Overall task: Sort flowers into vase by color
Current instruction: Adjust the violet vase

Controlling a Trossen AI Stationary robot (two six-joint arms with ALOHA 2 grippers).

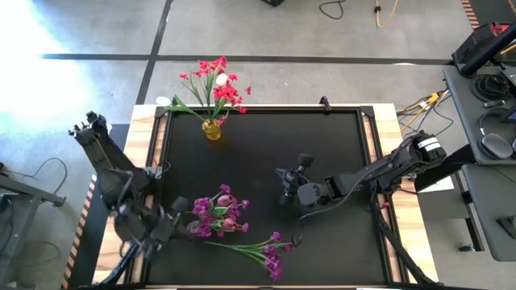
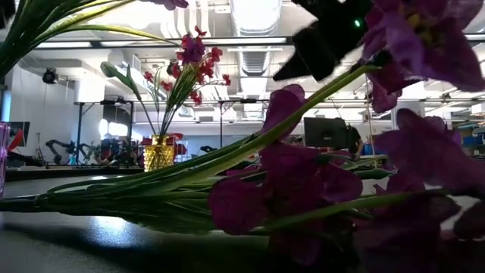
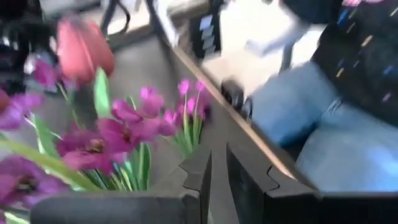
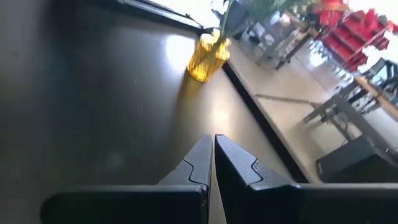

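Observation:
A yellow vase (image 1: 211, 129) (image 2: 158, 154) (image 4: 207, 56) stands at the mat's far left with red-pink flowers (image 1: 219, 84) and a white bud (image 1: 221, 80) in it. Near the left front, a bunch of purple flowers (image 1: 219, 213) (image 3: 93, 140) with a pink bud (image 3: 81, 46) rises from a purple vase (image 2: 2, 155). One purple sprig (image 1: 260, 250) (image 2: 288, 189) lies flat on the mat. My left gripper (image 1: 184, 216) (image 3: 219, 165) hovers just left of the bunch, fingers almost together, no stem visible between them. My right gripper (image 1: 282, 187) (image 4: 212, 146) hangs shut over the mat's middle.
The black mat (image 1: 322, 137) has free room across its middle and right. A wooden border (image 1: 145, 161) frames it. A person in jeans (image 3: 311, 124) stands close to the table's near edge. Cables and gear (image 1: 484, 80) lie on a bench off the table's right.

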